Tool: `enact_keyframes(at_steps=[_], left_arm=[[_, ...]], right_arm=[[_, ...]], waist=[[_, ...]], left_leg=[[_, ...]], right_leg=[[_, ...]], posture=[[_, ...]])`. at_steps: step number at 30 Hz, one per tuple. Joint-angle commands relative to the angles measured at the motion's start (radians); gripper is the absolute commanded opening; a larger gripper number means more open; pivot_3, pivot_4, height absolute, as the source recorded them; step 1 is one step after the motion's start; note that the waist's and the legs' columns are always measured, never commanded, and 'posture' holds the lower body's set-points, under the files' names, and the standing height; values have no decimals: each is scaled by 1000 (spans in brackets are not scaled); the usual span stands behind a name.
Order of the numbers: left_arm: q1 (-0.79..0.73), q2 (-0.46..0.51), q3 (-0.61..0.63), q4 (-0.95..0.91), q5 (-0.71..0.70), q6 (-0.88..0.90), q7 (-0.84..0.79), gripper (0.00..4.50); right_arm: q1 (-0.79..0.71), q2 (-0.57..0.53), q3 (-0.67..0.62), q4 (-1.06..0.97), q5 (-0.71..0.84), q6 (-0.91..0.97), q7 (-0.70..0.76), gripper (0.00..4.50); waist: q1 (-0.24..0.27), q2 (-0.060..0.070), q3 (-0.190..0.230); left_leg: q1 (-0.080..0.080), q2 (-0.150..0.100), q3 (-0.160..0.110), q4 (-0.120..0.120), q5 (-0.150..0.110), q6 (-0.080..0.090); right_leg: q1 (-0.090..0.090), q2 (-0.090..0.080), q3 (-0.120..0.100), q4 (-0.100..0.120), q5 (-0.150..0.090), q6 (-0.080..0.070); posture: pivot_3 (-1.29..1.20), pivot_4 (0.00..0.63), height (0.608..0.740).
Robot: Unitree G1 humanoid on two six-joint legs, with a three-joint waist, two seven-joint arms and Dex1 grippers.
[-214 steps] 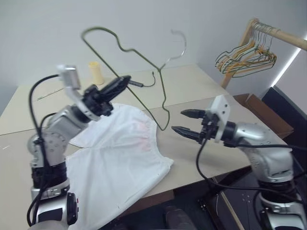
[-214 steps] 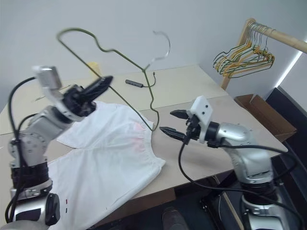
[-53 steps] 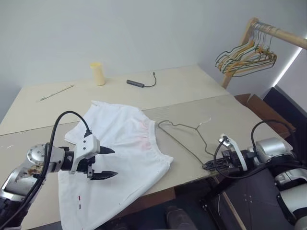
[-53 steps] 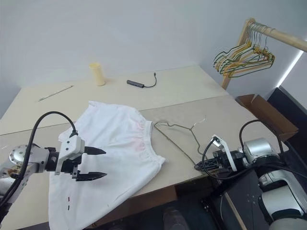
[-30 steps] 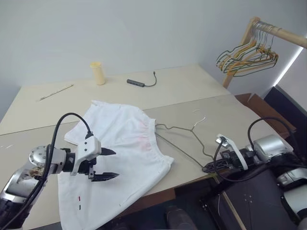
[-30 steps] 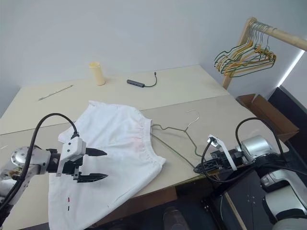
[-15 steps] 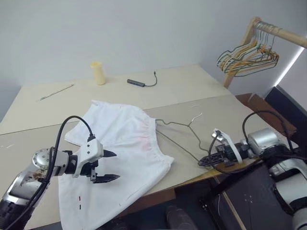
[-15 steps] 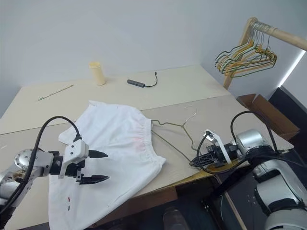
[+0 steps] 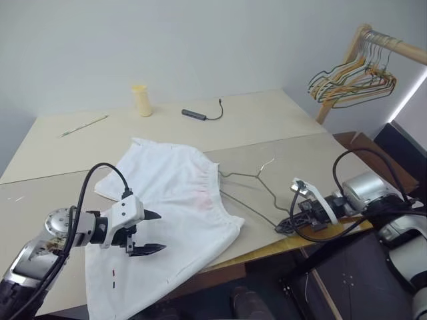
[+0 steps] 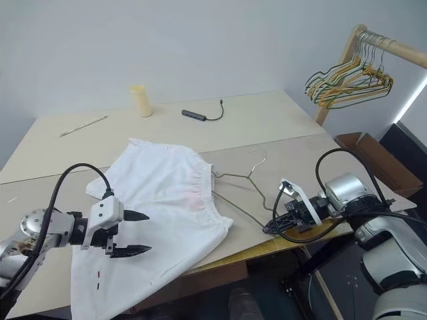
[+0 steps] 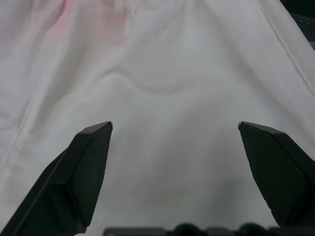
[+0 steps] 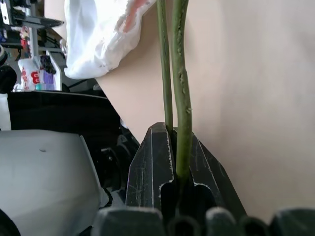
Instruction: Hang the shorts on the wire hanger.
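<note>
From the head camera, the shorts (image 9: 170,220) lie spread flat on the table (image 9: 253,127), waistband toward three o'clock and one leg running off the near edge at about seven o'clock. The wire hanger (image 9: 250,193) lies on the tabletop with its left end tucked into the waistband at three o'clock, its hook pointing toward one o'clock. The left gripper (image 9: 152,232) hovers over the lower part of the shorts with its fingers spread apart and nothing between them. The right gripper (image 9: 281,227) sits at the table's near edge, at four o'clock from the shorts, clenched on the hanger's corner. A yellow cup (image 9: 141,100), a cable (image 9: 203,115) and a pencil (image 9: 83,125) lie at the far side, around twelve o'clock. Coloured hangers (image 9: 350,83) hang on a wooden rail at two o'clock.

The left wrist camera shows white cloth under two wide-apart fingers (image 11: 83,172).

The right wrist camera shows two strands of green-grey wire pinched between the closed fingers (image 12: 152,167).
</note>
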State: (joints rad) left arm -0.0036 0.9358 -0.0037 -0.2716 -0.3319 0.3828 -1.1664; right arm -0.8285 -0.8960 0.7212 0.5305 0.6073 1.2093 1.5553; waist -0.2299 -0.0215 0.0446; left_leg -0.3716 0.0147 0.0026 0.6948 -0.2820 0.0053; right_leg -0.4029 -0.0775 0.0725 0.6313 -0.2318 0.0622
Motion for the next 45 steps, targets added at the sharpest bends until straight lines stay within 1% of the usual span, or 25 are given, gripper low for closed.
enact_keyframes(at_steps=[1,5,9,13,15,18,22,25,32,34,37,39,45], left_arm=[[-2,-3,2,-31,6,-11,13,4470],[-8,-15,-13,-32,15,-8,24,4470],[-8,-17,-14,-36,18,-1,34,4470],[-1,-17,-3,-36,20,2,47,4470],[-1,-16,-11,-33,27,-2,52,4470],[-3,-16,-22,-39,39,-4,61,4470],[-21,-33,-25,-31,39,9,79,4470],[-26,-36,-34,-25,50,3,82,4470],[-26,-38,-36,-24,62,-1,91,4470],[-21,-35,-34,-25,62,-3,91,4470],[-18,-34,-32,-26,62,-2,91,4470],[-19,-34,-31,-25,61,-2,91,4470],[-26,-29,-34,-19,65,-6,86,4470]], right_arm=[[-2,-32,4,-65,47,33,59,0],[-22,-14,14,-39,49,67,59,0],[-23,-22,34,-43,69,85,59,0],[-12,-53,69,-81,93,98,59,0],[-21,-39,66,-61,104,117,59,0],[-10,-62,99,-133,114,134,59,0],[-34,-22,56,-56,113,149,59,0],[-48,-3,54,-28,90,132,59,0],[-83,78,20,132,14,44,59,0],[-82,85,12,144,29,29,59,0],[-63,71,-2,105,89,-13,59,0],[-67,83,-15,126,113,-28,59,0],[-112,194,-19,283,41,-63,59,0]], waist=[[1,0,0],[-2,0,0],[-1,0,0],[2,0,0],[2,0,0],[2,0,0],[2,0,0],[2,0,0],[2,0,0],[2,0,0],[3,0,0],[3,0,0],[-1,0,0]], left_leg=[[0,0,0,0,0,0],[0,0,0,0,0,0],[0,0,0,0,0,0],[0,0,0,0,0,0],[0,0,0,0,0,0],[0,0,0,0,0,0],[0,0,0,0,0,0],[0,0,0,0,0,0],[0,0,0,0,0,0],[0,0,0,0,0,0],[0,0,0,0,0,0],[0,0,-1,0,0,0],[0,0,0,0,0,0]], right_leg=[[0,0,0,0,0,0],[0,0,0,0,0,0],[0,0,0,0,0,0],[0,0,0,0,0,0],[0,0,0,0,0,0],[0,0,0,0,0,0],[0,0,0,0,0,0],[0,0,0,0,0,0],[0,0,0,0,0,0],[0,0,0,0,0,0],[0,0,0,0,0,0],[0,0,0,0,0,0],[0,0,0,1,0,-1]], posture=[[-173,0,740],[-174,0,740],[-165,0,740],[-162,0,740],[-161,0,740],[-162,0,740],[-169,0,740],[-171,0,740],[-162,0,740],[-162,0,740],[-152,0,740],[-152,0,740],[-144,0,740]])
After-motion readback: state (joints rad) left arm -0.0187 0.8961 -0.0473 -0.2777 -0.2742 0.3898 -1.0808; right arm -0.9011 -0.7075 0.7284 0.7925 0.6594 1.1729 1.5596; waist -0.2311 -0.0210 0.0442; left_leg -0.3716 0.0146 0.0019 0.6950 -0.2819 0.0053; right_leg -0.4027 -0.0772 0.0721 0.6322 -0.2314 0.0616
